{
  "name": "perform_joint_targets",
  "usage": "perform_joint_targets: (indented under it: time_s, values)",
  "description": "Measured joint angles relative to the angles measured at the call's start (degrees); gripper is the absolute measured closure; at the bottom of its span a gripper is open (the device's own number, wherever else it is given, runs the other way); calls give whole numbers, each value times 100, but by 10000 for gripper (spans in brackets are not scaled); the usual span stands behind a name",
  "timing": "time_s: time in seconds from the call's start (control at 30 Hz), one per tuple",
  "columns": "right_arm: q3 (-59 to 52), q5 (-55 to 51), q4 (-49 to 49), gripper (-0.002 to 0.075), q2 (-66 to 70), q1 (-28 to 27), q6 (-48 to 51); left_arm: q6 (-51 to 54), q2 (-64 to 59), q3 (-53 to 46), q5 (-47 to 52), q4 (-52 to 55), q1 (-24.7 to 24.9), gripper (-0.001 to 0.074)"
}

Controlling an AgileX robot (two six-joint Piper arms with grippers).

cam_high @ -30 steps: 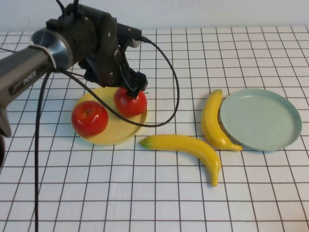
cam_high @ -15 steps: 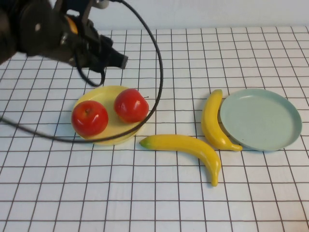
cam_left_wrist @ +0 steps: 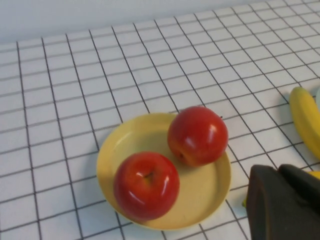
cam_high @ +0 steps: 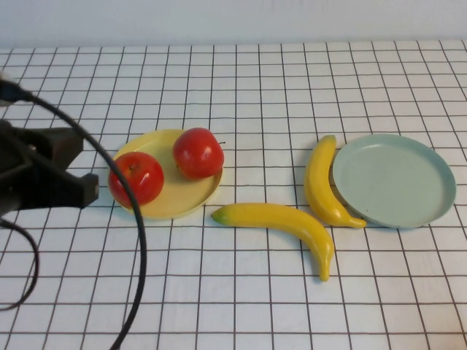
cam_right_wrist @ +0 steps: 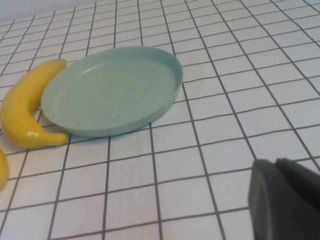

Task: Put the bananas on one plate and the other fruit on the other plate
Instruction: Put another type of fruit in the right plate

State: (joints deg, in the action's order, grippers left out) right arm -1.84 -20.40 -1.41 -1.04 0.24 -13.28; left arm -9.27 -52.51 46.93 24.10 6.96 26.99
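Two red apples (cam_high: 136, 177) (cam_high: 198, 153) sit on the pale yellow plate (cam_high: 175, 195). Two yellow bananas (cam_high: 321, 182) (cam_high: 284, 219) lie on the cloth, one against the left rim of the empty blue-green plate (cam_high: 394, 179), one in front of it. My left arm (cam_high: 44, 175) is at the left edge, left of the yellow plate. My left gripper (cam_left_wrist: 274, 171) is shut and empty, apart from the apples (cam_left_wrist: 146, 185) (cam_left_wrist: 197, 135). My right gripper (cam_right_wrist: 272, 167) is shut and empty, on the near side of the blue-green plate (cam_right_wrist: 110, 90); it is out of the high view.
A white cloth with a black grid covers the table. My left arm's black cable (cam_high: 139, 240) loops over the front left of the cloth. A pale wall runs along the back edge.
My left gripper let go of the right apple on the yellow plate, rose, and drew back to the left edge. The apple stays on the plate.
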Motion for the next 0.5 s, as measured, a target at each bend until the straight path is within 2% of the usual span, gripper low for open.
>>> perform_joint_targets:
  time_s: [0.3, 0.5]
  values:
    - [0, 0, 0, 742, 0, 0, 0, -342, 900, -664, -72, 820, 0, 737]
    - [0, 0, 0, 742, 0, 0, 0, -460, 1649, -1751, -1035, 1248, -165, 737]
